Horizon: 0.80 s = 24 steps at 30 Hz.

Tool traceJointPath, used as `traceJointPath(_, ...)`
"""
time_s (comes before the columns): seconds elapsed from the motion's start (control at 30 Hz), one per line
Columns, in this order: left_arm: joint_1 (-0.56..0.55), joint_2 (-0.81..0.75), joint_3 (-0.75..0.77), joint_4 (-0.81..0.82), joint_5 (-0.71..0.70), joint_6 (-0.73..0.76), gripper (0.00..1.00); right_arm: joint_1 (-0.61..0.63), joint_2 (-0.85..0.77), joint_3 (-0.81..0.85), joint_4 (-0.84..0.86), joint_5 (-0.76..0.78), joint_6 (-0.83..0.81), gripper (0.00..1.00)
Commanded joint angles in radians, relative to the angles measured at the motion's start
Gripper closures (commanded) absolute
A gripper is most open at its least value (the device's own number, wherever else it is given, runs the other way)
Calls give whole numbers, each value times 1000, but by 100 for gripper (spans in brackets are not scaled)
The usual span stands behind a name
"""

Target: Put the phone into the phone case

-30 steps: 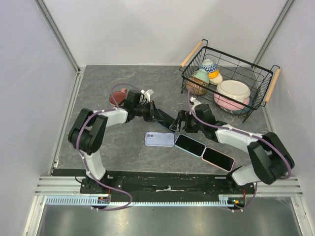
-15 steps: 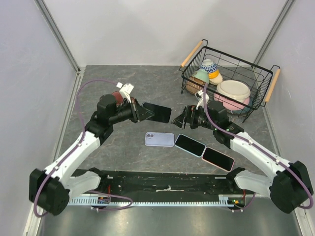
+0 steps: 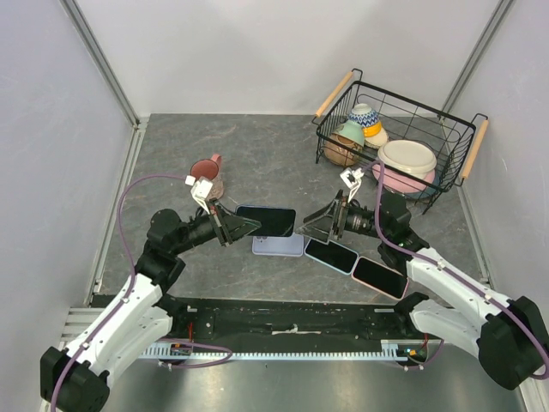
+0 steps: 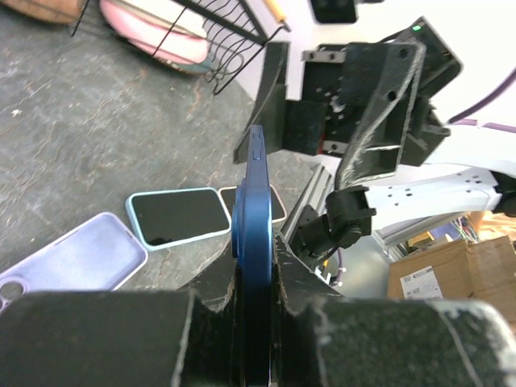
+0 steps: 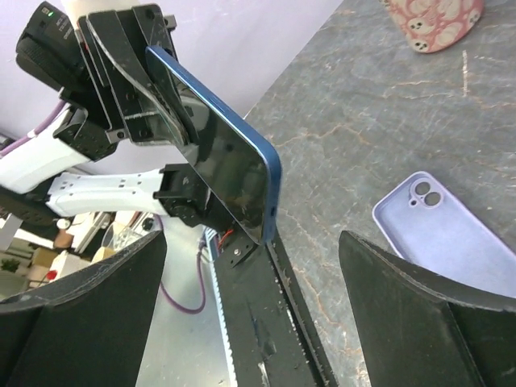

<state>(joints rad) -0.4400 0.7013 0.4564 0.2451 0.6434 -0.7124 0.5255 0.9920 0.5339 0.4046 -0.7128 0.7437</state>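
My left gripper (image 3: 243,225) is shut on a blue phone (image 3: 268,221), held off the table with its dark screen towards the top camera. In the left wrist view the blue phone (image 4: 256,210) stands edge-on between the jaws of my left gripper (image 4: 256,270). Below it, partly covered in the top view, a lilac phone case (image 3: 279,247) lies open side up on the table. My right gripper (image 3: 314,227) is open and empty, just right of the phone's free end. In the right wrist view the phone (image 5: 230,165) hangs ahead of my right gripper (image 5: 258,322), with the case (image 5: 451,234) to the right.
A teal-edged phone (image 3: 331,255) and a pink-edged phone (image 3: 378,277) lie screen up right of the case. A wire basket (image 3: 455,167) of bowls stands at the back right. A pink cup (image 3: 206,172) sits behind the left arm.
The left arm has drawn back and brought the phone nearer, over the case's far edge. The right gripper, still open, has pulled back with it and faces the phone.
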Motion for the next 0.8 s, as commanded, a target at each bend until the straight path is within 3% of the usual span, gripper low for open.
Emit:
traceJointPath(0.0,-2,-40,-4,217,45,-94,98,1,-9,-61,196,-80,103,6)
traceJointPath(0.13,-2,-22,-7,247,70,-117,98,10,13,-126,483,-102,232,7)
traceJointPath(0.23,-2,0,-24,308,84,-150,98,30,60,-134,592,-111,275,11)
traceJointPath(0.43,-2,18,-39,347,93,-183,98,93,131,-104,628,-62,260,19)
traceJointPath(0.63,-2,24,-39,359,99,-185,98,102,191,-65,660,-70,252,47)
traceJointPath(0.67,-2,26,-38,359,102,-185,98,102,189,-61,662,-67,252,57)
traceJointPath(0.77,-2,35,-39,364,113,-190,98,103,160,-61,648,-40,243,57)
